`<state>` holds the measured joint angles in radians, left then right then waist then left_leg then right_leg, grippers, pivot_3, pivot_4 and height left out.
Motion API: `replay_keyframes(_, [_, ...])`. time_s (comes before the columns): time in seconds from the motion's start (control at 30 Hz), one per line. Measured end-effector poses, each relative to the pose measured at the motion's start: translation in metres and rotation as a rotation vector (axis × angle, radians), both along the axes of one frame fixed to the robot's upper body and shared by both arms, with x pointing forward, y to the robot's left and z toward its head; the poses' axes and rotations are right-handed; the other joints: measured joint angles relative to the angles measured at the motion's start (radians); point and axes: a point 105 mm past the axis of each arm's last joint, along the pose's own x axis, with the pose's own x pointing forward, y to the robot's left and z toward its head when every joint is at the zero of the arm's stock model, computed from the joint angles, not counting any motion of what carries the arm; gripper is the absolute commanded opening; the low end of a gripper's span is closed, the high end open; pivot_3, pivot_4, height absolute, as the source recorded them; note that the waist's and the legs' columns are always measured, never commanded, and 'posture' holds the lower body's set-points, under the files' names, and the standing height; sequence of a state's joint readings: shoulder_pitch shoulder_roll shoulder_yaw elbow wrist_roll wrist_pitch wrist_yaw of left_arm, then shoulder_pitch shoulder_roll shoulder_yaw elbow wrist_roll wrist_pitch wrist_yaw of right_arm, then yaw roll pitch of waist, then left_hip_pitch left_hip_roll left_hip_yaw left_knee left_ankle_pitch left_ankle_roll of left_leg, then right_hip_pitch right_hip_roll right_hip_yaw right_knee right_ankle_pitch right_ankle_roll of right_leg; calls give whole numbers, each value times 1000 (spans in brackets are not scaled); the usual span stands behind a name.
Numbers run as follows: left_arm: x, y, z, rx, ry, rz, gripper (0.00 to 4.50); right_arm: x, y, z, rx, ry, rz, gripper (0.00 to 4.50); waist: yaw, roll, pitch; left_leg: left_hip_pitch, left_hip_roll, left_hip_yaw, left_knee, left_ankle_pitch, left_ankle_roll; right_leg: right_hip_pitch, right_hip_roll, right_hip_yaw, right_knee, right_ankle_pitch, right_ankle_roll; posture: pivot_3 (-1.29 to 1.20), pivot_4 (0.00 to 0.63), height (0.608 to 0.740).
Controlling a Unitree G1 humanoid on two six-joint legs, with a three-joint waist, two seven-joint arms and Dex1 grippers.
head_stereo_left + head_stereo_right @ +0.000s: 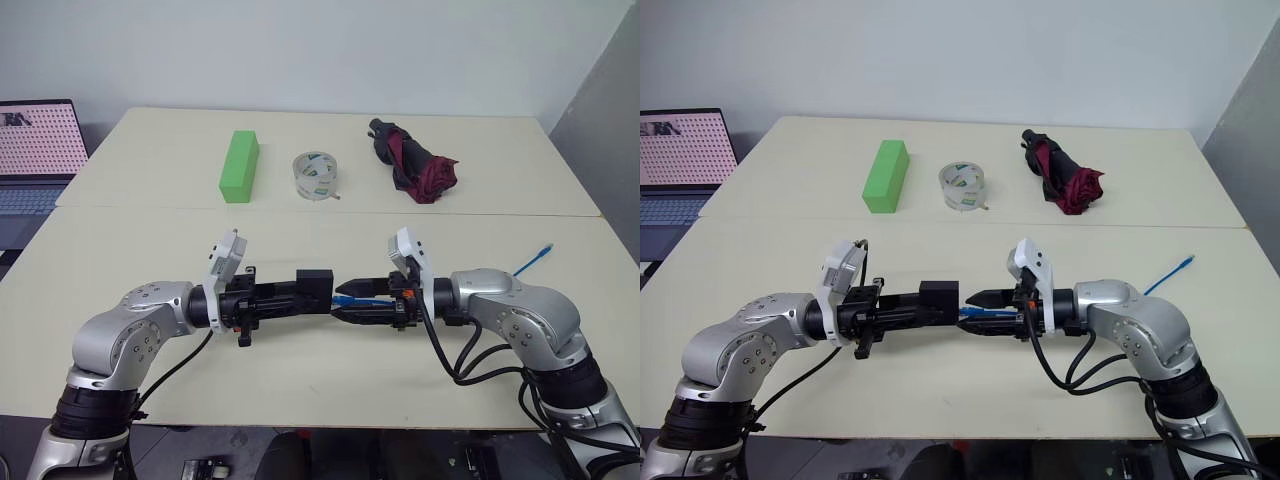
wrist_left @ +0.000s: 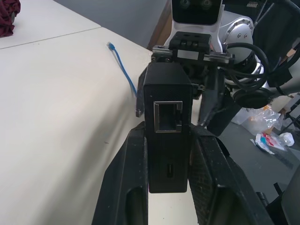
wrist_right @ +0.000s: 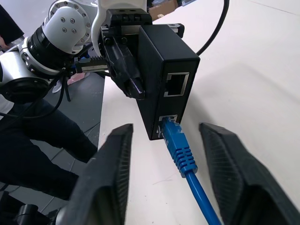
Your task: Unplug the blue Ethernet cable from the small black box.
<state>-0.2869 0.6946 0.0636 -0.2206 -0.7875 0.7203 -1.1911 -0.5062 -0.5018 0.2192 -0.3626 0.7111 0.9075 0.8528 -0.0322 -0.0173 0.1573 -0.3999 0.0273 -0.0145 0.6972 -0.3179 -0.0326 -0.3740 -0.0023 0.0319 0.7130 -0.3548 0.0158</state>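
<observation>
Box (image 3: 161, 70): clamped in left pincer (image 2: 164, 154), above bench (image 1: 300, 390) near edge. Cable (image 3: 180, 150): plugged in, between right pincer (image 3: 171, 159) fingers, parted. Risk: off-centre closure slips; box twists.

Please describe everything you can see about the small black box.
The small black box is a matte black, squarish plastic-looking case, held above the table between the fingers of the left gripper, which is shut on it. One face has an empty square port; below it, the plug of the blue Ethernet cable is still inserted.
</observation>
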Motion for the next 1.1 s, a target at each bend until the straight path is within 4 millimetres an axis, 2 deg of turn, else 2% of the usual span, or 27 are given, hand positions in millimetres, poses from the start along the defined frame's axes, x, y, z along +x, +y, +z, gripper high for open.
replay_keyframes(0.13, [0, 0, 0, 1, -3, 1, 782, 2, -1, -1, -8, 0, 0, 569, 0, 0, 0, 0, 0, 0, 0, 0, 0, 0, 0, 0, 0, 0, 0, 0, 150, 740])
replay_keyframes(0.23, [0, 0, 0, 2, -3, 2, 782, 1, -2, -1, -11, -1, 9, 71, 0, 0, 0, 0, 0, 0, 0, 0, 0, 0, 0, 0, 0, 0, 0, 0, 150, 740])
replay_keyframes(0.67, [-2, 1, 0, 5, -14, -15, 782, 1, -2, 0, -8, 11, 38, 72, 0, 0, 0, 0, 0, 0, 0, 0, 0, 0, 0, 0, 0, 0, 0, 0, 150, 740])
replay_keyframes(0.87, [-2, -2, -5, 60, -87, -35, 782, 1, -5, -6, -25, 53, 44, 61, 0, 0, 0, 0, 0, 0, 0, 0, 0, 0, 0, 0, 0, 0, 0, 0, 150, 740])
replay_keyframes(0.97, [-1, -3, -9, 81, -107, -34, 782, 3, -14, -9, -57, 55, 34, 58, 0, 0, 0, 0, 0, 0, 0, -2, 3, 0, 0, 0, -1, 0, 0, 0, 150, 740])
replay_keyframes(1.1, [0, 5, -19, 111, -82, -3, 782, 17, -36, -17, -105, 53, -66, 56, 1, 0, 0, 0, 0, 0, 0, -2, 3, 0, 0, 0, -1, 0, 0, 0, 150, 740])
